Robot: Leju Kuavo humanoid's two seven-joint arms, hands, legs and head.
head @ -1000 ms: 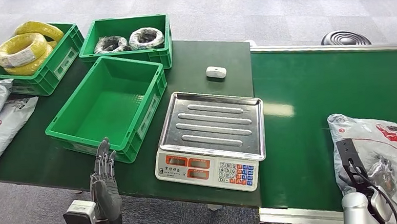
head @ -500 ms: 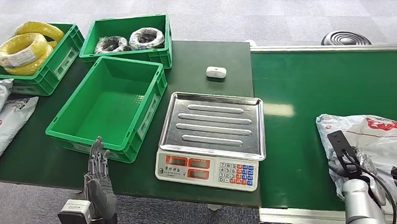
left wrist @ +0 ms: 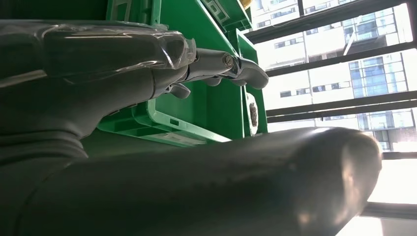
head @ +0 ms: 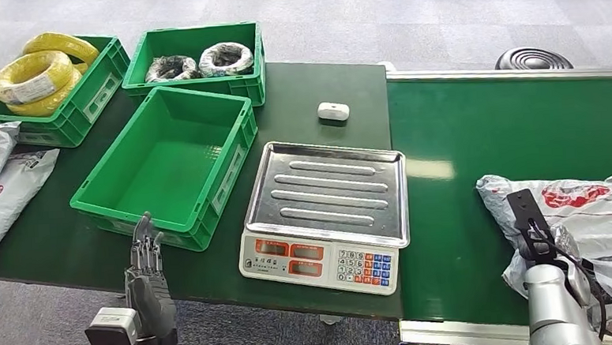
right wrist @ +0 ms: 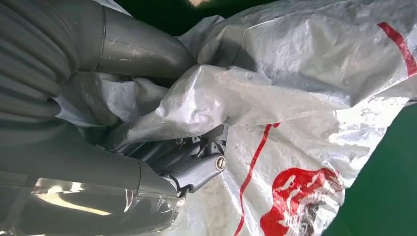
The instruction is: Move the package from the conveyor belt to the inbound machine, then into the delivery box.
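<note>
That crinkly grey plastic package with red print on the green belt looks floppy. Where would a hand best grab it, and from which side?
Probably at a bunched fold near the edge facing the scale, coming from above. The grey plastic package lies flat and slack on the green conveyor belt, so only gathered film offers a hold. The right hand grips such a crumpled fold there.

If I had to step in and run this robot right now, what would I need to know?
Right hand grips the grey package, which lies on the conveyor belt.
Left hand holds nothing, fingers apart, by the near edge of the empty green box.
The scale beside that box has a bare tray.
Done: package gripped.
Left: carry it to the scale, then into the box.
</note>
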